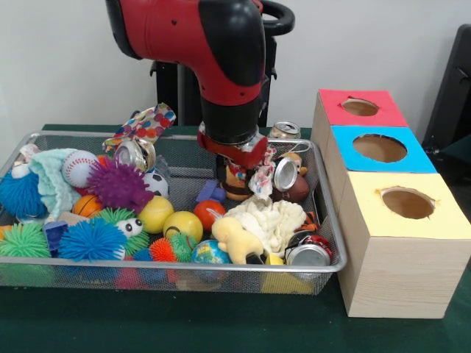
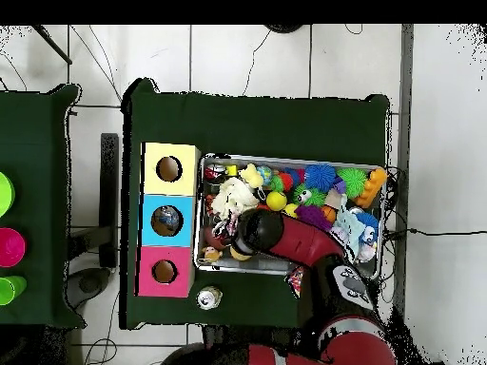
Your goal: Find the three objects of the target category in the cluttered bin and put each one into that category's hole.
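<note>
The counter [image 1: 221,331], draped in dark green cloth, is carrying a wire mesh bin [image 1: 44,273] and, just beside it, a wooden box [image 1: 390,272] with three holes in a row on top. In the front view the yellow-framed hole [image 1: 407,202] is lying nearest the camera, the blue-framed hole [image 1: 380,148] sitting in the middle, and the red-framed hole [image 1: 360,107] lying farthest.

The red and black arm [image 1: 221,51] is reaching down into the far right part of the bin, and the end effector [image 1: 237,180] is sitting low among the clutter there; whether it is clenched or released cannot be told, since toys and cloth are covering it.

Within the bin, a white plush cloth [image 1: 272,219] is lying beside a yellow soft toy [image 1: 234,239]. A purple spiky ball [image 1: 118,185] and a blue spiky ball [image 1: 90,240] are resting toward the left, with a baseball [image 1: 79,168] behind them. A yellow ball [image 1: 156,214] and an orange ball [image 1: 208,213] are sitting mid-bin. Crushed cans [image 1: 307,252] are lying at the right end, one silver lid [image 1: 285,173] tilting up just beside the arm. Another can [image 1: 285,131] is standing on the cloth outside the bin's far edge.
</note>
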Robot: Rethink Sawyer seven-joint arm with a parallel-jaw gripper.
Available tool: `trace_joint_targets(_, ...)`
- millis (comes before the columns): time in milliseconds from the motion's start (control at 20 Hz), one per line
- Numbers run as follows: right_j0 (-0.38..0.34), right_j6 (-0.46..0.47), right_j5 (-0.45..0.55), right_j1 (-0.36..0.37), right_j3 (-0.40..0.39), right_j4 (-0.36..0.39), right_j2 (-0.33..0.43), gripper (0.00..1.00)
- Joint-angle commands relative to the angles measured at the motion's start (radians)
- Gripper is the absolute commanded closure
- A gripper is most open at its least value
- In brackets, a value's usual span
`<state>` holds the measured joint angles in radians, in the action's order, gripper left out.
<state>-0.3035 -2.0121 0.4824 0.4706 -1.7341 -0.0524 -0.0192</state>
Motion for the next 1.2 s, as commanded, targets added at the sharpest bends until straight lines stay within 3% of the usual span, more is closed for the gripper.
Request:
trace_joint_targets(50, -0.017, 0.008, 0.177, 0.02, 0.122, 0.058, -0.008, 0.0)
trace_joint_targets(350, -0.068, 0.024, 0.255, 0.081, 0.083, 0.032, 0.053, 0.0)
trace_joint_targets(600, -0.101, 0.065, 0.346, 0.103, 0.129, 0.047, 0.066, 0.0)
trace_joint_targets(1200, -0.219, 0.192, 0.402, 0.102, 0.204, 0.147, 0.076, 0.0)
